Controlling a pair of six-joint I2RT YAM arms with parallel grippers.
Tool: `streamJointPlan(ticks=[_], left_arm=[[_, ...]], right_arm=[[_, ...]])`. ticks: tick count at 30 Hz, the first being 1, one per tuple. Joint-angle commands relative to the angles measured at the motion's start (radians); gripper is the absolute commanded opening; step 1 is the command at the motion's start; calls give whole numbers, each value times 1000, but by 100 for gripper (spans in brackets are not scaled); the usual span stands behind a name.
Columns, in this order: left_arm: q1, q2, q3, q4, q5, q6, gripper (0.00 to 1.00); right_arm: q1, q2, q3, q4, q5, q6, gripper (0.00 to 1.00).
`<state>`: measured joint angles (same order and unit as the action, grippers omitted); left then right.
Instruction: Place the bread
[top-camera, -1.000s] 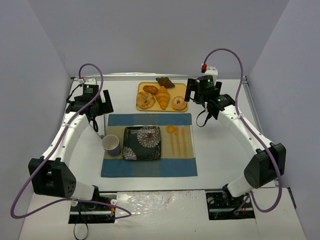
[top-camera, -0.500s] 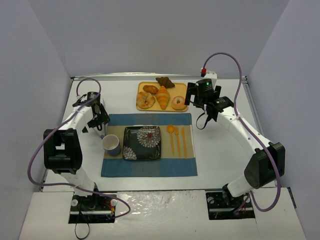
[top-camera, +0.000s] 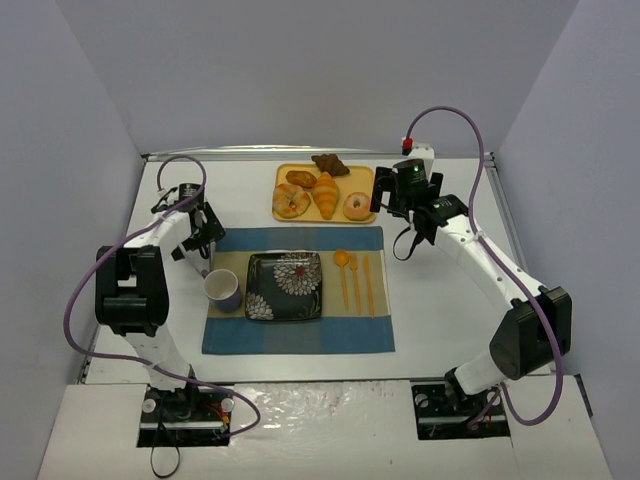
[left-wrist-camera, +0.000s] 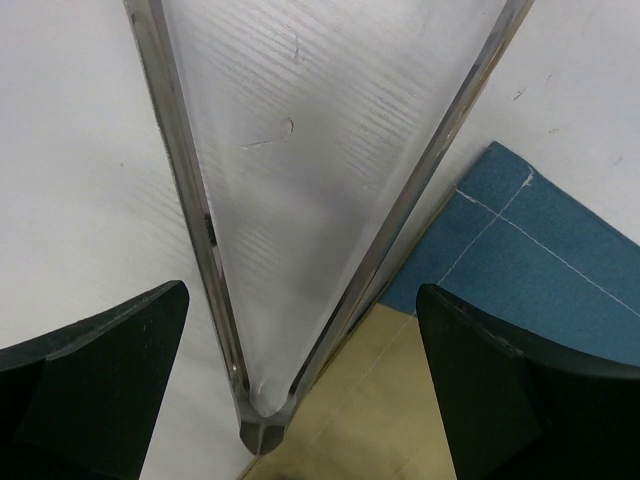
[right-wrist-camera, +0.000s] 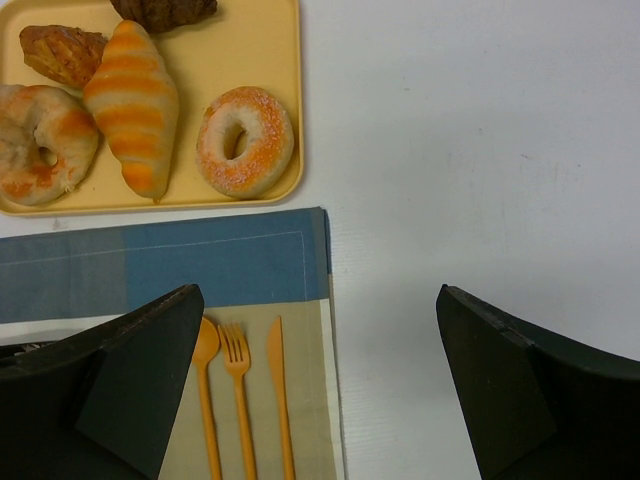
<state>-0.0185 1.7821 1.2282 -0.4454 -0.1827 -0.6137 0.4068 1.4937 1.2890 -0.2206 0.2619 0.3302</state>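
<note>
The tray (top-camera: 362, 181) sits at the far middle of the table (top-camera: 440, 290) and holds 5 breads: a pastry (top-camera: 330, 164) at the back, a roll (top-camera: 301, 179) and croissant (top-camera: 326, 193) before it, a bagel (top-camera: 290, 200) front left, and a doughnut (top-camera: 358, 206) front right. Just before the tray lies the placemat (top-camera: 300, 338). On it a plate (top-camera: 285, 286) sits in the middle, with a cup (top-camera: 222, 290) to its left and a spoon (top-camera: 342, 272), fork (top-camera: 355, 278) and knife (top-camera: 368, 282) to its right. What may be tongs (left-wrist-camera: 300, 200) lies at the mat's far left corner.

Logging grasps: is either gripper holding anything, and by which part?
Nothing is held. The left gripper and right gripper are open; the tongs lie between the left jaws, ungripped.
</note>
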Motion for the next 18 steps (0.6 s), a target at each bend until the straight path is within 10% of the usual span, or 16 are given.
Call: streamJointPlan(ticks=[1, 18], left_arm=[[-6, 8, 55, 53, -30, -22, 97], [8, 72, 59, 77, -80, -20, 97]], right_arm=[[1, -45, 0, 49, 25, -20, 100], [1, -46, -25, 60, 17, -20, 100]])
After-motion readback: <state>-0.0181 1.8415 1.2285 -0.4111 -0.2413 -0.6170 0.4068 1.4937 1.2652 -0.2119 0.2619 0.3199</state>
